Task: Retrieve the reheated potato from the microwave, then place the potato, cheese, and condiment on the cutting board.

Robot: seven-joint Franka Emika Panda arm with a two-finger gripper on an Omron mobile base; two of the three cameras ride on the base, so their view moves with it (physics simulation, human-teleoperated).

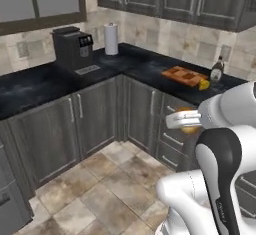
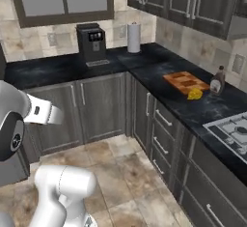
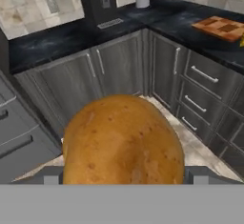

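Observation:
The golden-brown potato (image 3: 124,139) sits between the fingers of my gripper (image 3: 125,176), which is shut on it and holds it in the air over the tiled floor. From the left base view, the potato (image 1: 190,129) peeks out behind the gripper (image 1: 172,120) in front of the corner cabinets. On the counter to the right lies the reddish cutting board (image 1: 184,75) (image 2: 185,82) (image 3: 221,27). The yellow cheese (image 1: 204,84) (image 2: 195,94) rests at the board's near corner, and the dark condiment (image 1: 216,70) (image 2: 217,82) bottle stands just behind it. The microwave is out of view.
A black coffee machine (image 1: 72,46) and a paper towel roll (image 1: 111,39) stand on the back counter. A stove top (image 2: 231,129) lies right of the board. Grey cabinets with bar handles (image 2: 164,117) line both counters, with open tiled floor (image 1: 100,189) between.

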